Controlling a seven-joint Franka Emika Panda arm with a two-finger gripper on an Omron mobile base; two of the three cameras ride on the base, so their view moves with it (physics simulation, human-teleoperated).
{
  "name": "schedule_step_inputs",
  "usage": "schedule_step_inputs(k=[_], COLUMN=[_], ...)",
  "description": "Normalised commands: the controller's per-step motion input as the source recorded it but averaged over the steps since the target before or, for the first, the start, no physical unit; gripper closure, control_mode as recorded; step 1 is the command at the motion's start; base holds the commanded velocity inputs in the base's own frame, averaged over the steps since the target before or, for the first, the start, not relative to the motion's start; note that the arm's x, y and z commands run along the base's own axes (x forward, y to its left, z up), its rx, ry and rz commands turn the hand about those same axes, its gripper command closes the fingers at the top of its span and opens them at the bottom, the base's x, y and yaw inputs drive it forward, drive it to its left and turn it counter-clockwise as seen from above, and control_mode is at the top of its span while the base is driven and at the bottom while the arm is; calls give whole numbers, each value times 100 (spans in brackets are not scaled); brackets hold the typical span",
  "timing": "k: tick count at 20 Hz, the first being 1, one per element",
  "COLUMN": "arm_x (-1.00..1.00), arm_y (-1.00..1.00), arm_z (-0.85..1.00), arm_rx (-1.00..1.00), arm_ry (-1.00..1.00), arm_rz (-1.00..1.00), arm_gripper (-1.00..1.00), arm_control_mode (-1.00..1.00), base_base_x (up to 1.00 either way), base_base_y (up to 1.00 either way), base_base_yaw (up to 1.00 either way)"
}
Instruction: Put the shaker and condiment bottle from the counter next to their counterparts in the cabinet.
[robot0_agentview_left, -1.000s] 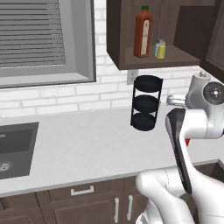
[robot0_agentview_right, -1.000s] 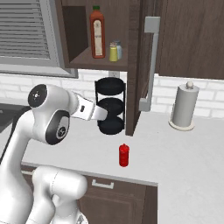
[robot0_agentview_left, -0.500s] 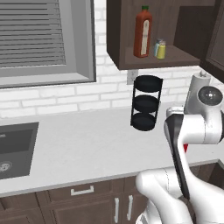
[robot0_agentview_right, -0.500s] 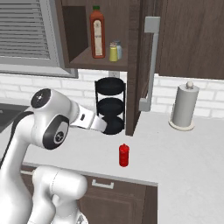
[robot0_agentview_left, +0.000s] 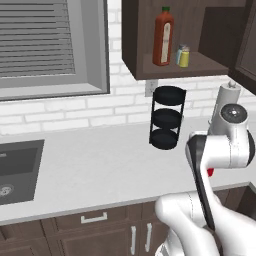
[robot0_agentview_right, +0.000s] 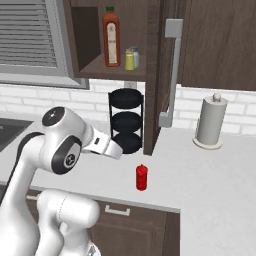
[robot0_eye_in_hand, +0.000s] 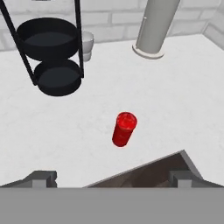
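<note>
Above the tool and well beyond it hangs the cabinet, one dark brown wooden box with its door swung open. One white tabletop spreads below the tool, which hovers over it. One grey paper towel roll stands upright on the tabletop, ahead of the tool and to its right. One black three-tier rack stands ahead and to the left, and a single pale shaker shows behind it. On the cabinet shelf stand three things: one tall orange-red sauce bottle with a green cap and a pale label whose writing is too small to read, one pale blue shaker, and the yellow-green shaker just beside it. One red condiment bottle stands upright on the tabletop just ahead of the tool, apart from its fingers, with no label visible. The tool is spread wide and empty, one dark fingertip at each side.
</note>
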Motion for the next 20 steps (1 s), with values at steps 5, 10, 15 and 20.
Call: schedule_step_inputs(k=[5, 10, 15, 20], arm_x=[-9, -4, 0, 0], arm_y=[-18, -21, -10, 0], arm_z=[-43, -44, -31, -28], arm_rx=[0, 0, 0, 0], arm_ry=[2, 0, 0, -1], arm_rz=[0, 0, 0, 0], arm_gripper=[-100, -100, -100, -100], arm_control_mode=[-100, -100, -100, -100], base_base_x=[0, 0, 0, 0], base_base_y=[0, 0, 0, 0], base_base_yaw=[0, 0, 0, 0])
